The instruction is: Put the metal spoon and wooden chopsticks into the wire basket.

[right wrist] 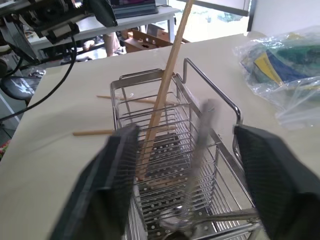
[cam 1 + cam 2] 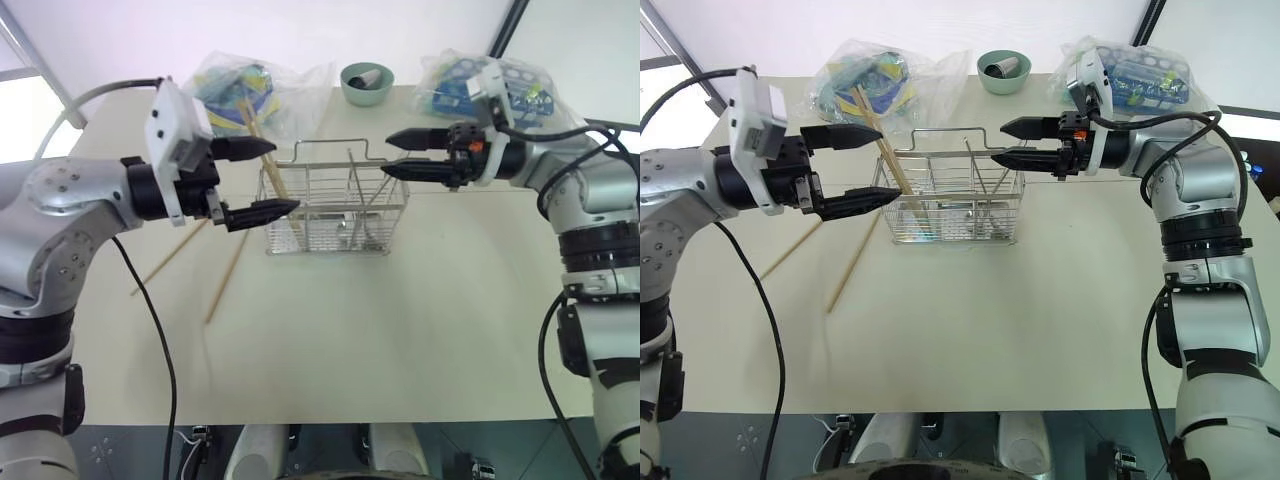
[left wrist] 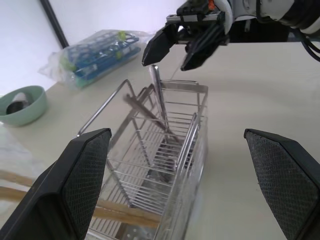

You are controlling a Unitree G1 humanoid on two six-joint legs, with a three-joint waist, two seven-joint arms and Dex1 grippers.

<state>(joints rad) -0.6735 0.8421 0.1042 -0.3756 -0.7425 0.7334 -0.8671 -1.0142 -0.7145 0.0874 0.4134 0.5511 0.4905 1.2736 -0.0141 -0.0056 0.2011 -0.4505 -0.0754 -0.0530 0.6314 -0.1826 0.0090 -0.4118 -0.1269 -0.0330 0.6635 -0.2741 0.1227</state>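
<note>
Both claws are hovering level over the wire basket (image 2: 335, 208) at the centre of the table (image 2: 400, 330): the left claw (image 2: 258, 180) is standing wide and empty at the basket's left end, and the right claw (image 2: 403, 154) is parted above its right end, nothing between its fingers. In the right wrist view the metal spoon (image 1: 197, 170) is standing in the basket, bowl down against the wire floor, handle blurred. Two wooden chopsticks are leaning upright inside the basket's left end, their tips rising past the rim. Two more chopsticks (image 2: 195, 265) are lying flat on the table at centre left, just beside the basket; I am counting four sticks for certain, and thinner shapes inside the basket are too faint to count. Those loose sticks are looking light, stiff and smooth, likely to roll or swivel under a pinch, so a hold near the middle, squarely across the stick, seems safest. Two metal utensils, one basket, one green bowl (image 2: 366, 83) at upper centre, two plastic bags (image 2: 235, 85) along the top.
</note>
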